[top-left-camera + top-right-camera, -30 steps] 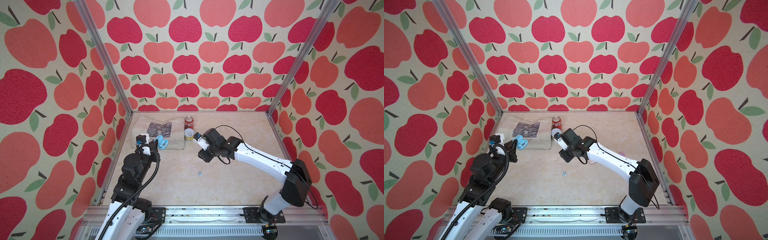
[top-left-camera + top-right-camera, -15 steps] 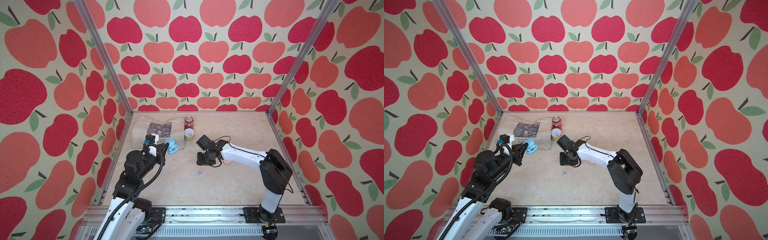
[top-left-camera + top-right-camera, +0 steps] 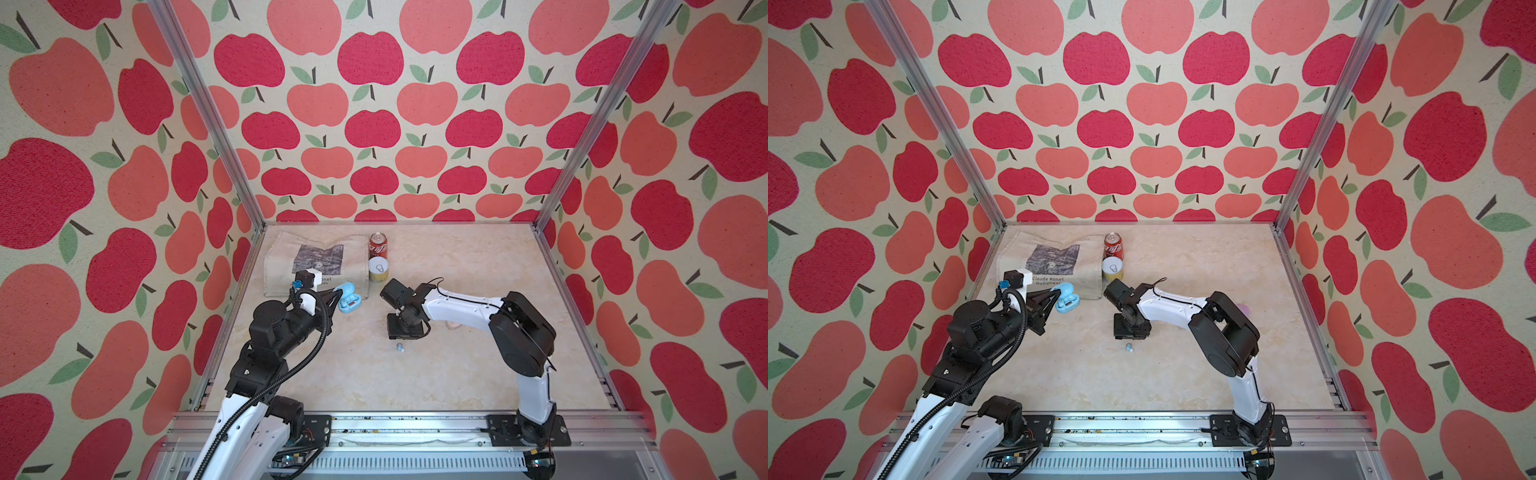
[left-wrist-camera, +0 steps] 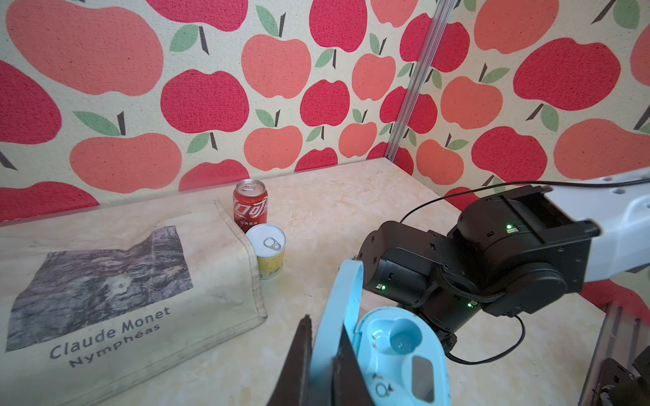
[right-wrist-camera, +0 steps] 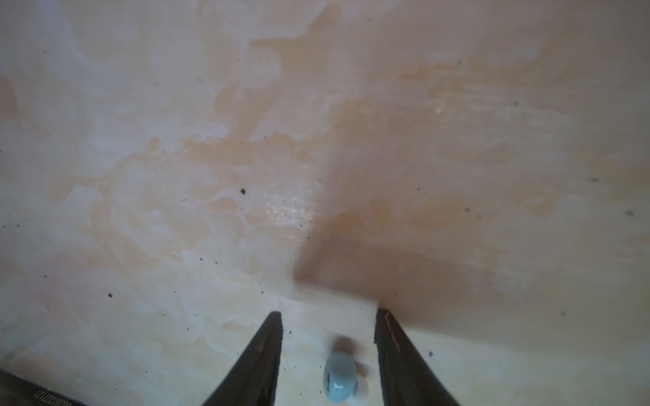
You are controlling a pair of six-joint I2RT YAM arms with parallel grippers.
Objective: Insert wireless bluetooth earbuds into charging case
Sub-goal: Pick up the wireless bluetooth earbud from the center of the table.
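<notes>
A light blue charging case (image 3: 348,297) (image 3: 1067,299) hangs open just left of the bag's front right corner. My left gripper (image 4: 325,337) is shut on its raised lid (image 4: 346,302), and the base (image 4: 397,351) faces up with its two wells showing. One tiny light blue earbud (image 3: 400,347) (image 3: 1129,347) lies on the marbled table in the middle. My right gripper (image 5: 329,314) points straight down over it, open. The earbud (image 5: 340,379) lies between the two fingers, nearer one of them, touching neither. Other earbuds are out of view.
A beige tote bag (image 3: 316,259) printed "Claude Monet" lies at the back left. A red cola can (image 3: 378,245) and a pull-tab tin (image 3: 379,269) stand beside it, just behind the right wrist. Apple-patterned walls close in three sides. Something purple (image 3: 1244,309) peeks out behind the right elbow.
The right arm folded down and its gripper dropped close to the table over the earbud. The left arm carried the open case a little to the right.
</notes>
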